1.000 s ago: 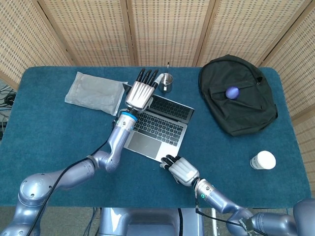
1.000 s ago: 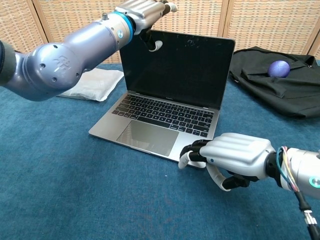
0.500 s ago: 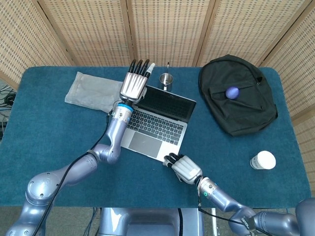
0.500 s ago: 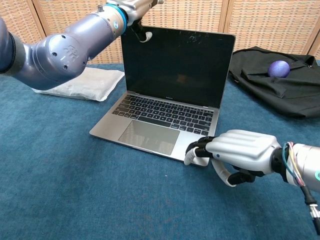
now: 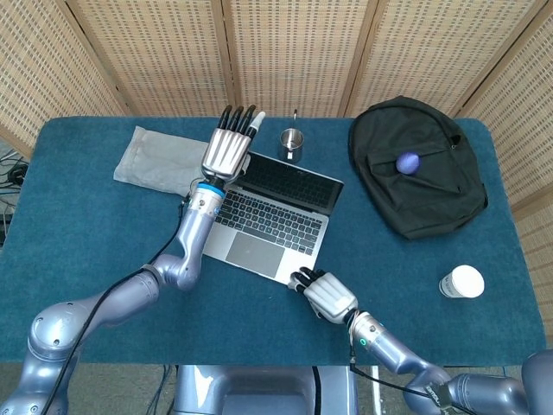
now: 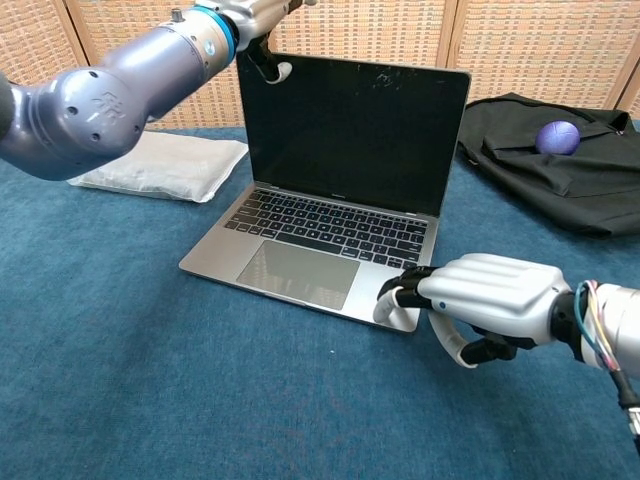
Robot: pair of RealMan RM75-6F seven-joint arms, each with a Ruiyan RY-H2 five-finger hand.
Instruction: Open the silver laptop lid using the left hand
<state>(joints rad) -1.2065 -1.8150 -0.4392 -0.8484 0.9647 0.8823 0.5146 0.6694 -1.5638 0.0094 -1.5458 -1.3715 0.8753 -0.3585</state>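
Note:
The silver laptop (image 5: 270, 226) stands open in the middle of the table, its dark screen (image 6: 352, 130) nearly upright over the keyboard (image 6: 335, 228). My left hand (image 5: 226, 151) is at the lid's top left corner with its fingers stretched out past the edge. Its thumb (image 6: 274, 71) touches the corner from the screen side. My right hand (image 6: 490, 305) lies at the front right corner of the base, its bent fingertips (image 6: 400, 293) resting on that corner. It holds nothing.
A black backpack (image 5: 419, 169) with a purple ball (image 5: 408, 162) on it lies at the right. A metal cup (image 5: 293, 143) stands just behind the lid. A grey padded pouch (image 5: 164, 158) lies at the back left, and a white paper cup (image 5: 462, 282) stands at the front right.
My left hand has slid left along the lid's top edge to its left corner. The lid stays open at about the same angle. My right hand has crept onto the base's corner.

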